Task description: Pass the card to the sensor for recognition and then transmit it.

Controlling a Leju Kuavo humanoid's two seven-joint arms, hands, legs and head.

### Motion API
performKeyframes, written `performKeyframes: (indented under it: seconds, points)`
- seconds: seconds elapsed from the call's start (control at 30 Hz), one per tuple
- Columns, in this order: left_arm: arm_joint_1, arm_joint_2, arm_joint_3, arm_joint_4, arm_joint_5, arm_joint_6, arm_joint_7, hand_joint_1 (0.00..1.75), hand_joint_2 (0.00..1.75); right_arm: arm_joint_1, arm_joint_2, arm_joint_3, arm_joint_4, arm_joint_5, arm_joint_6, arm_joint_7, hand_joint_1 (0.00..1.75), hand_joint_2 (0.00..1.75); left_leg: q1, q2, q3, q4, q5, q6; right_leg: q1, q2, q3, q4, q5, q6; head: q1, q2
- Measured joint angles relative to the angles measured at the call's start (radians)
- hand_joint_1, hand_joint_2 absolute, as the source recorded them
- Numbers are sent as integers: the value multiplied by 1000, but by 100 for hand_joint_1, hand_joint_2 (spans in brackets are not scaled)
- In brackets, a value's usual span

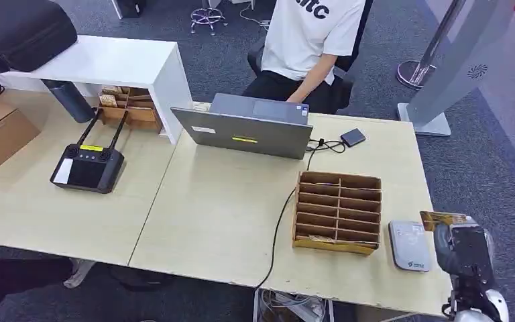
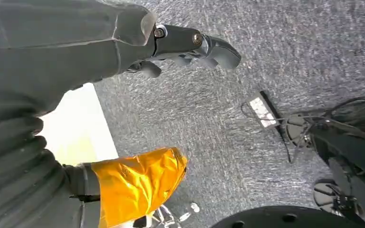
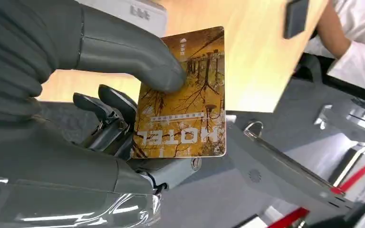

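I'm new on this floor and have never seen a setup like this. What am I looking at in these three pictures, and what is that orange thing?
This is a humanoid robot with two arms, each ending in a hand. The wide picture is from its head, looking down on a pale table. On it stand a laptop, a wooden compartment box, a flat grey card sensor and a black controller with a screen. A person in a white shirt sits behind the laptop.

The other two pictures come from cameras at the wrists, so they look turned. The right hand holds a golden hotel card under its thumb, beside the sensor. The left hand hangs over grey carpet, holding nothing; the orange is tape on its thumb.
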Motion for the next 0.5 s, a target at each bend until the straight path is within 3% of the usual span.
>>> performKeyframes:
  seconds: [0.5]
  points:
    - [9, -2, 1, 0, 25, 1, -10, 0, 175, 64, 38, 16, 33, 1, 11, 32, 175, 175, 0, 0, 0, 0, 0, 0, 0, 0, 0, 0, 0, 0, 0, 0]
